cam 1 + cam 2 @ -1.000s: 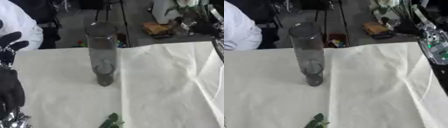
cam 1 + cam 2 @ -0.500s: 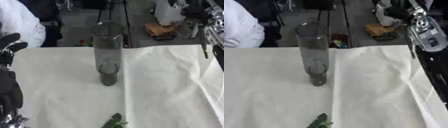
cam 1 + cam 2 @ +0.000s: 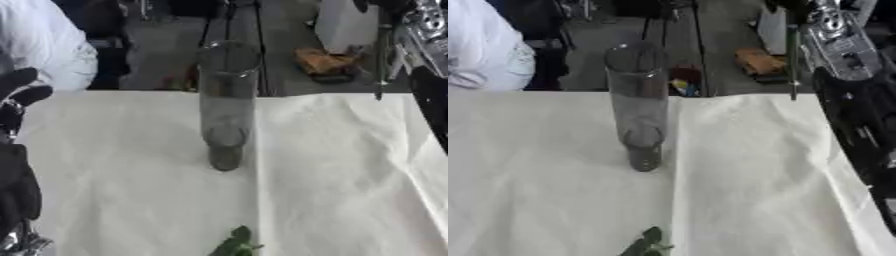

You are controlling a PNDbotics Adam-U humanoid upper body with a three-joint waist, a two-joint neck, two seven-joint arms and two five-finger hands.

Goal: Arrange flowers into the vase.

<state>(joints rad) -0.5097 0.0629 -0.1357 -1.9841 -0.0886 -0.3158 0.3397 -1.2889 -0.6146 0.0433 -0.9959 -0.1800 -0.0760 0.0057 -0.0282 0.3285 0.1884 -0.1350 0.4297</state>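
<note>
A tall clear vase (image 3: 227, 107) stands upright at the centre of the white-covered surface (image 3: 350, 175), green flower leaves (image 3: 234, 244) poke in at 6 o'clock, and the left hand (image 3: 19, 90) rests with relaxed, spread fingers at 9 o'clock, holding nothing.

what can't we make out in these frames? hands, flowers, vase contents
- Flowers: green leaves show, cut off by the bottom edge in both eye views; a green stem shows at the upper right; no bloom visible.
- vase: upright on the white cloth; blur hides whether the glass holds water or any stem.
- left hand: left eye view only, cropped by the left edge, fingers unclear.
- Right hand: only partly in frame, at the upper right.
</note>
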